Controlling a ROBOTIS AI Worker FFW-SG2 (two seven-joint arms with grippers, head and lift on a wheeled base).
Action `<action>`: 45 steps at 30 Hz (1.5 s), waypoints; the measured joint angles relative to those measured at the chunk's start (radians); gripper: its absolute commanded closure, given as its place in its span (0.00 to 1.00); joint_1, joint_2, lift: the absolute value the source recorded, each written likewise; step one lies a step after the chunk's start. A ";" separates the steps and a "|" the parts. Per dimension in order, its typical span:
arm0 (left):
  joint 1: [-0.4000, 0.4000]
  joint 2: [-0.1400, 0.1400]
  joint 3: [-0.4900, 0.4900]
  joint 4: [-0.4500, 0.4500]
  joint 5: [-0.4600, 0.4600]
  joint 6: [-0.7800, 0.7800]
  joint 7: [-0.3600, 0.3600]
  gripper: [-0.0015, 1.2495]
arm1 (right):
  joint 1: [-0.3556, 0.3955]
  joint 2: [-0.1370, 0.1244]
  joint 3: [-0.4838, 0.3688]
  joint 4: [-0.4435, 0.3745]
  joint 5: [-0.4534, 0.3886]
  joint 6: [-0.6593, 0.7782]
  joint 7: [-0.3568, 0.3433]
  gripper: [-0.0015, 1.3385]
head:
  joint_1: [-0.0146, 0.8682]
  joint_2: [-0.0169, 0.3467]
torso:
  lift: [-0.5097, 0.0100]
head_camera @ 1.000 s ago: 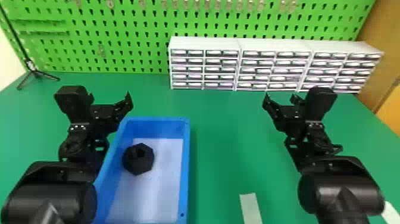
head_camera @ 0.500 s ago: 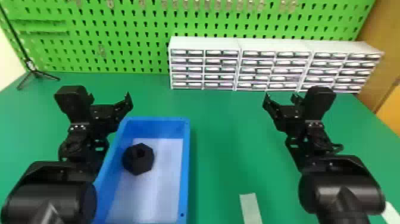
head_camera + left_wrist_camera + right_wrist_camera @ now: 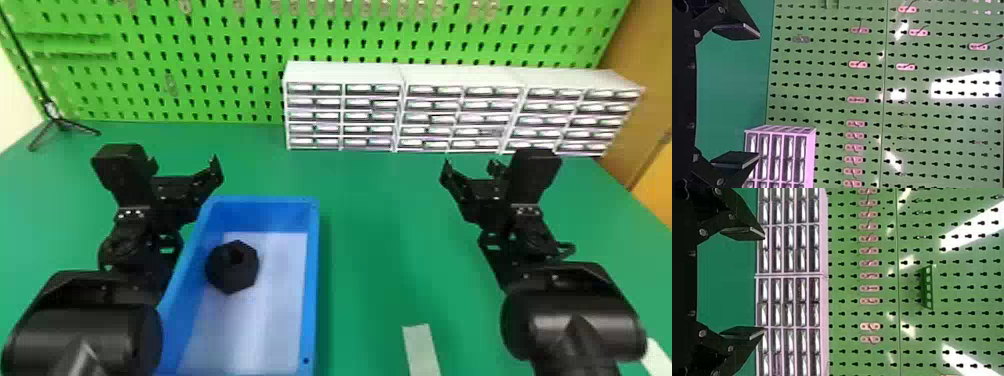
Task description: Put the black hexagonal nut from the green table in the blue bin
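Note:
In the head view the black hexagonal nut (image 3: 232, 267) lies inside the blue bin (image 3: 312, 280), on its pale floor near the left wall. My left gripper (image 3: 186, 162) is open and held over the bin's far left corner, apart from the nut. Across the table on the right, my right gripper (image 3: 470, 167) is open too and holds nothing. The left wrist view has the left gripper (image 3: 758, 96) with its two fingers wide apart and nothing between them. Likewise, the right gripper (image 3: 765, 284) has a wide gap between its fingers in the right wrist view.
White drawer cabinets (image 3: 345, 107) line the back of the green table (image 3: 375, 240), against a green pegboard (image 3: 225, 60). A small black tripod (image 3: 60, 122) stands at the back left. A pale strip (image 3: 421, 350) lies on the table near the front, right of the bin.

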 measured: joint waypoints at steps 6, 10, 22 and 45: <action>0.001 0.000 0.003 0.000 -0.002 0.001 0.000 0.16 | 0.000 0.000 0.001 0.000 0.000 0.000 0.000 0.32 | 0.79 0.12 | 0.80; 0.001 0.000 0.004 0.000 -0.004 0.002 0.000 0.16 | 0.000 0.000 0.001 0.000 0.000 0.001 0.000 0.32 | 0.79 0.12 | 0.80; 0.000 0.000 0.002 0.000 -0.007 0.003 0.000 0.16 | 0.000 -0.001 -0.003 0.000 0.000 0.002 0.000 0.32 | 0.79 0.12 | 0.80; -0.002 0.000 0.000 0.000 -0.006 0.003 0.000 0.16 | 0.000 -0.002 0.001 0.000 0.000 0.002 0.000 0.32 | 0.79 0.12 | 0.80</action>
